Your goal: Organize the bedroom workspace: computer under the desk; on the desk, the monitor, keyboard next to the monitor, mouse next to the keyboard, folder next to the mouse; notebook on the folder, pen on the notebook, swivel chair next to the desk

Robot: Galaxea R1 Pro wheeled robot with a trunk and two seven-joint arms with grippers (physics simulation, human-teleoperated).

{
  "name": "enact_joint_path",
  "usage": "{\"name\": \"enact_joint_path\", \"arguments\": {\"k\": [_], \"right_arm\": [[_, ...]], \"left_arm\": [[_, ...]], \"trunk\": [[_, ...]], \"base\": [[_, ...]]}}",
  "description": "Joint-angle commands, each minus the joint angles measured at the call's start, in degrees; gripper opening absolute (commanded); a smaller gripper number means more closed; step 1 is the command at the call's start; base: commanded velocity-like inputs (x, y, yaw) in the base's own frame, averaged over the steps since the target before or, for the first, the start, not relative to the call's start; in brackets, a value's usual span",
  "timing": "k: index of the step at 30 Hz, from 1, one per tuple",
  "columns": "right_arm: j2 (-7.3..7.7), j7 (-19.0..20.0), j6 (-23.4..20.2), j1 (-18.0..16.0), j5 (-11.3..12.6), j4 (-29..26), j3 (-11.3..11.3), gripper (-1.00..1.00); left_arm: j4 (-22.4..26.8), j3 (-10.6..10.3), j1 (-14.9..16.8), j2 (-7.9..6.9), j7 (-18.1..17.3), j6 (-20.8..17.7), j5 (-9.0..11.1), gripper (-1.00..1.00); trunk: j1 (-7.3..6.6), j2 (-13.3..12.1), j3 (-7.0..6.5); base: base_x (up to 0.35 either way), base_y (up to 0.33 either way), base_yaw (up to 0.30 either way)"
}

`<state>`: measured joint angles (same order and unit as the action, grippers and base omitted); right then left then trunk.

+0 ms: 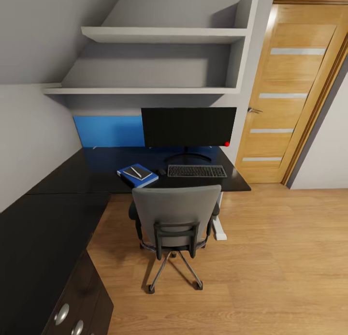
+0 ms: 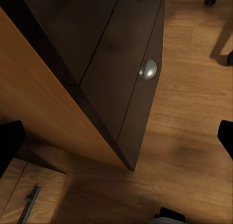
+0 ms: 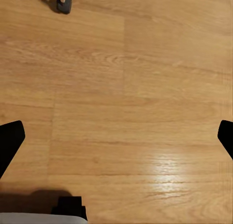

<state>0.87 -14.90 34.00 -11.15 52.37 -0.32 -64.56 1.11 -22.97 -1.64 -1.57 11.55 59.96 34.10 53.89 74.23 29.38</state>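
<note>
Computer not made out; the space under the bench (image 1: 58, 214) is blocked by the swivel chair (image 1: 176, 211), which is pushed in at the bench edge with its back to the camera. Mouse (image 1: 161, 171) is a small dark blob, hard to read, between folder (image 1: 126, 176) and keyboard (image 1: 196, 171). Notebook (image 1: 136, 171) lies on the folder, pen (image 1: 137, 172) a thin pale line on top. Monitor (image 1: 188, 127) stands behind the keyboard, red dot at its lower right corner. Left claw (image 2: 116, 136): black fingers (image 2: 9, 139) cut off at the frame edges, spread wide, holding nothing, over the black drawer unit (image 2: 121, 73) with its round knob (image 2: 148, 69) and the wood floor (image 2: 194, 136). Right claw (image 3: 116, 136) is also wide and empty above the floor, one chair caster (image 3: 63, 3) at the frame edge. Left wrist view alone shows a light wood chest with bar handle (image 2: 29, 203).
</note>
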Motion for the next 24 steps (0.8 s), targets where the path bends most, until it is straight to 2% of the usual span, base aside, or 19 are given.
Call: {"name": "enact_joint_path", "arguments": {"k": [1, 24], "right_arm": [[0.01, -0.4, 0.01, -0.01, 0.1, -0.03, -0.48, 1.0], [0.01, -0.39, 0.01, -0.01, 0.1, -0.03, -0.48, 1.0]], "left_arm": [[0.12, -0.5, -0.03, -0.02, 0.58, 0.04, 0.0, 1.0], [0.12, -0.5, -0.03, -0.05, 0.57, 0.04, 0.0, 1.0]], "trunk": [[-0.23, -0.39, -0.14], [-5.28, -9.61, -4.27]], "base": [[0.0, 0.0, 0.0], [0.0, 0.0, 0.0]]}}
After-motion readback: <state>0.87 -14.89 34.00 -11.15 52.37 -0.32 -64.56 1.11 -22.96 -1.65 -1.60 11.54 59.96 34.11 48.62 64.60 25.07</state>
